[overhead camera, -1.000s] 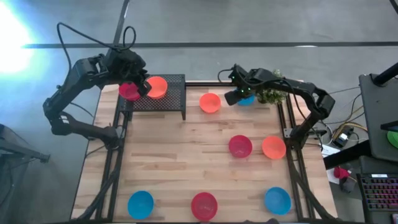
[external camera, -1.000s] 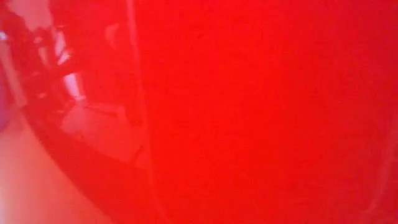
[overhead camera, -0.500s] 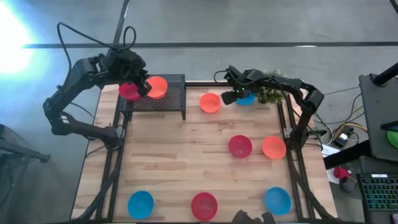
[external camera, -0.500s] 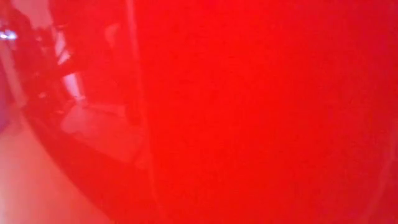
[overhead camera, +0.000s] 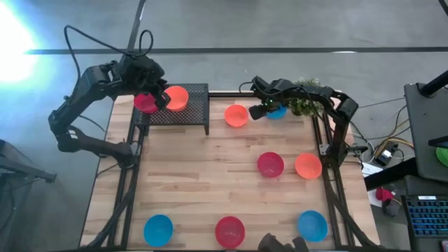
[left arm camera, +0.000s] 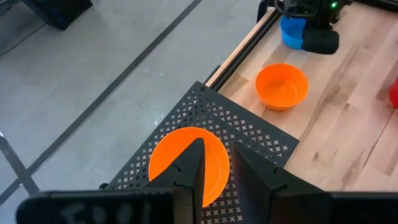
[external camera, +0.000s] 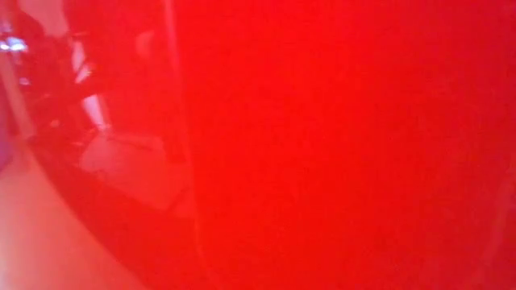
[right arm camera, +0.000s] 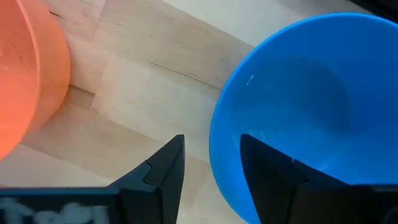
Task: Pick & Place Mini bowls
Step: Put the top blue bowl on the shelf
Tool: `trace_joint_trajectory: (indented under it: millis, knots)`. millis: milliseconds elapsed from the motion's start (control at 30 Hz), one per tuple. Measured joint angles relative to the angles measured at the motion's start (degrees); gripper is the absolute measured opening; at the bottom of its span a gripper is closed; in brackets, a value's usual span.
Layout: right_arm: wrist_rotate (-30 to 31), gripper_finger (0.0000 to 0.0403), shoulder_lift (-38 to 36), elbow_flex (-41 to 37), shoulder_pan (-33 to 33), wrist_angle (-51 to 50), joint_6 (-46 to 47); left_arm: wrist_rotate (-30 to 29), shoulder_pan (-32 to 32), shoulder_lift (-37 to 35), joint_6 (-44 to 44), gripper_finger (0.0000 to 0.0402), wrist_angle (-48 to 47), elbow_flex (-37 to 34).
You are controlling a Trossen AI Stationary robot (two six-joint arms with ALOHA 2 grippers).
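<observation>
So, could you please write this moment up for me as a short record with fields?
surface: wooden table with a black perforated rack at its far left corner
on rack: orange bowl and a red bowl
left gripper: above the rack, open, over the orange bowl
right gripper: open, its fingers straddling the rim of a blue bowl, beside an orange bowl on the table
also there: small green plant beside the blue bowl
low view: blocked by a red surface
</observation>
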Motion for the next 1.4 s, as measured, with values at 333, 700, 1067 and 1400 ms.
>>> trace_joint_trajectory:
  millis: [333,700,1067,1400]
  knots:
    - [0.0,0.0074,0.1,0.0,0.0,0.0,-2.5,0.0,0.0,0.0,-0.2,0.0078,0.0,0.0]
    - [0.2,0.0010,0.1,-0.1,0.0,0.1,-3.8,-0.1,0.0,0.0,-0.3,0.0078,0.0,0.0]
    - [1.1,0.0008,-2.5,4.3,2.3,-1.6,-8.3,-0.1,0.0,0.0,-0.8,0.0078,0.0,0.0]
    - [5.0,0.0008,-8.5,9.3,11.0,-9.9,-16.9,-0.1,0.0,0.0,-1.0,0.0078,0.0,0.0]
